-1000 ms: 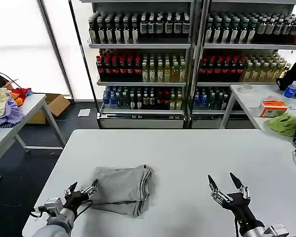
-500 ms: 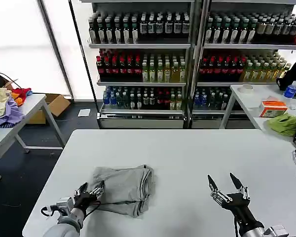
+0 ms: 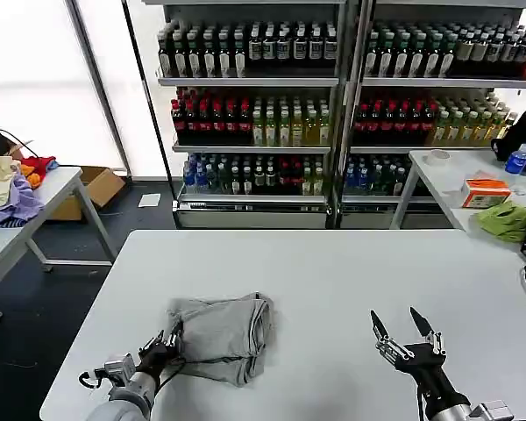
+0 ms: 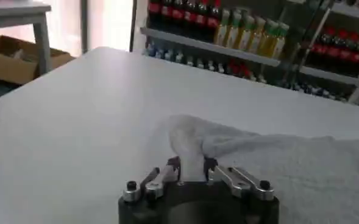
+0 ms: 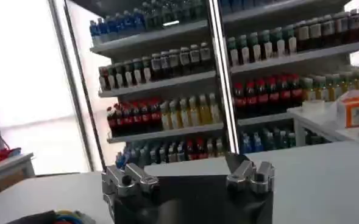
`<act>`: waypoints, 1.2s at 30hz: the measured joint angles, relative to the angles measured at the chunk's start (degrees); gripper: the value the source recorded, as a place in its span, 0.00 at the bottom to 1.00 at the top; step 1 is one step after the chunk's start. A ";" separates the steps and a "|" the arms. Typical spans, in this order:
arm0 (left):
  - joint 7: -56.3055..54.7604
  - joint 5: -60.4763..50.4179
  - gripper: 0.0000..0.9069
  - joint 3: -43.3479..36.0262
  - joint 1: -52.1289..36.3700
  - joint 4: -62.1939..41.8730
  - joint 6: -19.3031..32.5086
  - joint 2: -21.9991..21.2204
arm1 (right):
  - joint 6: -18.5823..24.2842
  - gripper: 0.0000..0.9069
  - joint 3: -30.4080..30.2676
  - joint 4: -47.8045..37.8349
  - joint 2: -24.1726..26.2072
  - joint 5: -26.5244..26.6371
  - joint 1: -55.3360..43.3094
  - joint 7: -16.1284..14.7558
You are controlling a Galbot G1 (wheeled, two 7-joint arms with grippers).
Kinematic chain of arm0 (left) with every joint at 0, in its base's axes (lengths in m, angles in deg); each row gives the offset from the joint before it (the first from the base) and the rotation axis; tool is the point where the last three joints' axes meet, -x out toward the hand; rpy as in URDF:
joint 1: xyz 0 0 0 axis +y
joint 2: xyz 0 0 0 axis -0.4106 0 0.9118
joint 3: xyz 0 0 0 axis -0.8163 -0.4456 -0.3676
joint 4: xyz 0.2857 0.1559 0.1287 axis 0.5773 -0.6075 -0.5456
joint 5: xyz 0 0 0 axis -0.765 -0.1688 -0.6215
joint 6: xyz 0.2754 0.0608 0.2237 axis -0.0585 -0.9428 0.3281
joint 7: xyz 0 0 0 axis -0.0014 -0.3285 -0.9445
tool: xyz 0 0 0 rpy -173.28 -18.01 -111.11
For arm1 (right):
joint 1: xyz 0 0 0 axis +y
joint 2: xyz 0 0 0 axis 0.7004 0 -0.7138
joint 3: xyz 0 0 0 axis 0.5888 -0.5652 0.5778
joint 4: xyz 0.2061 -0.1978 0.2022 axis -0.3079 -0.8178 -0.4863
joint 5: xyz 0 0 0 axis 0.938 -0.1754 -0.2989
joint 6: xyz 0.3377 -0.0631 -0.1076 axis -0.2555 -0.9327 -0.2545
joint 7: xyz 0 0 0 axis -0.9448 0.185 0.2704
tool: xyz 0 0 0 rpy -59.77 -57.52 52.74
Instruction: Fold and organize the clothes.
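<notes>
Clothes here means one light grey folded shirt (image 3: 221, 335) lying on the white counter (image 3: 333, 272), with its left edge pinched between the fingers of the left gripper (image 3: 162, 345). In the left wrist view the fingers are closed on a raised ridge of that cloth (image 4: 188, 159), and the rest of the bundle spreads away from them, forward and toward the robot's right. Its long axis appears to run roughly across the counter, from the left gripper's fingers toward the right gripper's side, with the rolled edge at the far end.

The right gripper (image 3: 404, 336) hovers above bare counter well apart from the shirt, its fingers spread open and holding nothing. The left arm is therefore the one placed to act; the right would have to cross a stretch of counter to reach the rolled edge.

Nothing lies between either set of fingers and the shirt. Beyond the counter's far edge stand shelves of bottles (image 3: 333, 96), and side tables carry a heap of coloured clothes (image 3: 9, 189) and a green cloth (image 3: 502, 219), all well out of the way.
</notes>
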 measured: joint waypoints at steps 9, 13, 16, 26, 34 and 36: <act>-2.59 7.89 0.01 2.62 0.08 2.06 0.85 0.66 | 0.00 1.00 0.01 -0.26 0.16 0.36 -0.35 0.00; -3.02 11.74 0.01 6.07 -0.09 3.12 0.65 1.58 | 0.05 1.00 0.31 -0.48 0.50 0.68 -0.36 0.01; -3.09 15.10 0.01 10.01 -0.10 3.31 0.20 2.85 | 0.08 1.00 0.38 -0.65 0.74 0.87 -0.53 0.05; -2.83 26.23 0.01 24.50 0.70 2.37 -2.35 13.26 | 0.27 1.00 -0.14 -1.02 0.69 1.00 -1.13 0.15; -3.97 29.86 0.01 29.39 -0.32 4.36 -4.21 18.87 | 0.83 1.00 -0.85 -2.03 -0.14 0.52 -1.71 -0.02; -4.11 29.84 0.01 29.31 -0.26 5.48 -4.45 19.30 | 1.02 1.00 -1.03 -2.30 -0.43 0.34 -1.89 -0.07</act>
